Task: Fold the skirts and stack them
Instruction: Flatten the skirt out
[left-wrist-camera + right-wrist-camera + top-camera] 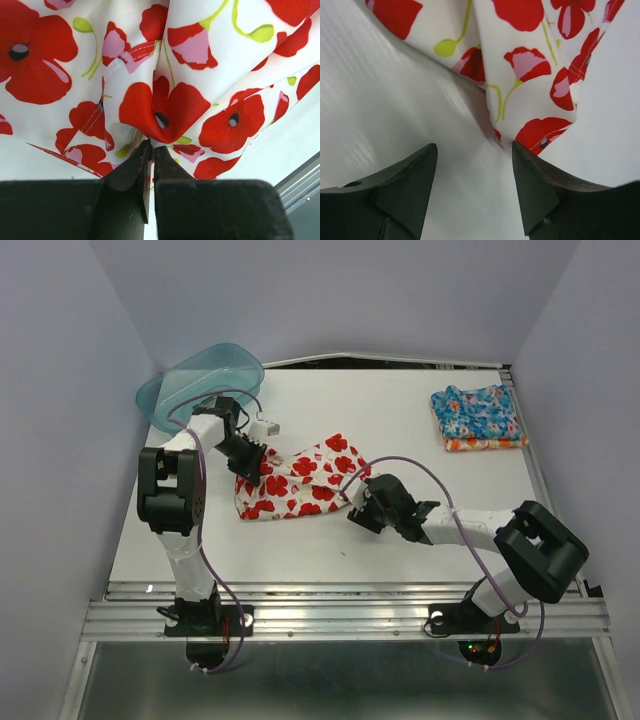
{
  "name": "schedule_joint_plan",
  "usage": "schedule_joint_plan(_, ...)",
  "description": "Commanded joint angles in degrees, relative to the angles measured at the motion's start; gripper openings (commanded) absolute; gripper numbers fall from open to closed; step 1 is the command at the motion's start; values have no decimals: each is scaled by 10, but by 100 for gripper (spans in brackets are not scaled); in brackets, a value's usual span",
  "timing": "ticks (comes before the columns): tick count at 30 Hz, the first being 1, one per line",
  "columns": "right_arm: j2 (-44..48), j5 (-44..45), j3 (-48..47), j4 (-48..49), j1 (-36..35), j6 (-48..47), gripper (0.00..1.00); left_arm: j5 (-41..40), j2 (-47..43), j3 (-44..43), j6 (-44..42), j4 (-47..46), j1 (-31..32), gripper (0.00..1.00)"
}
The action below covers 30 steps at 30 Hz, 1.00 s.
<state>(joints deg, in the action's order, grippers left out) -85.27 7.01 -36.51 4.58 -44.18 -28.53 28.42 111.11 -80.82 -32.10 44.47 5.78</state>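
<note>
- The poppy skirt, white with red flowers and green stems, lies rumpled a little left of the middle of the table, stretched out between the two arms
- Seen from the left wrist, the poppy skirt bunches into soft folds with a stitched hem running through them; from the right wrist, one corner of it lies flat on the white surface
- The left gripper sits at the skirt's far left edge, and up close the left gripper has its two black fingers pressed together with a fold of the poppy cloth pinched at their tips
- The right gripper is down at the skirt's right corner; in its own view the right gripper has its fingers spread wide with only bare table between them
- The cloth's corner ends just ahead of the right-hand fingertip, and I cannot tell whether the two touch
- The blue skirt, covered in many-coloured flowers, lies folded into a neat rectangle at the far right of the table, well apart from the poppy skirt
- The orange skirt shows only as a thin edge along the near side beneath the blue one, so the two make a small stack
- A translucent teal tub sits at the far left corner of the table, just behind the left arm's wrist
</note>
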Motion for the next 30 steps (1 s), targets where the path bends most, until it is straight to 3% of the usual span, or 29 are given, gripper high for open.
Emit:
schedule_joint_plan(1, -34, 69, 28, 105, 1, -4, 63, 7, -15, -14, -3, 13, -2, 0)
schedule_joint_plan(6, -64, 125, 38, 175, 1, -26, 49, 2, -14, -14, -6, 12, -2, 0)
schedule_joint_plan(10, -82, 147, 39, 192, 1, -35, 22, 2, -14, -14, -7, 13, -2, 0)
schedule_joint_plan(11, -82, 153, 39, 193, 1, -38, 5, 1, -14, -14, -6, 12, -2, 0)
schedule_joint_plan(12, -75, 154, 40, 193, 1, -41, 1, -1, -17, -15, -7, 13, -2, 0)
schedule_joint_plan(20, 68, 92, 20, 114, 15, -66, 1, -19, -58, -42, -9, 16, -3, 0)
schedule_joint_plan(30, 114, -41, -173, -124, 73, -85, 1, -77, -171, -107, -67, -3, 15, 0)
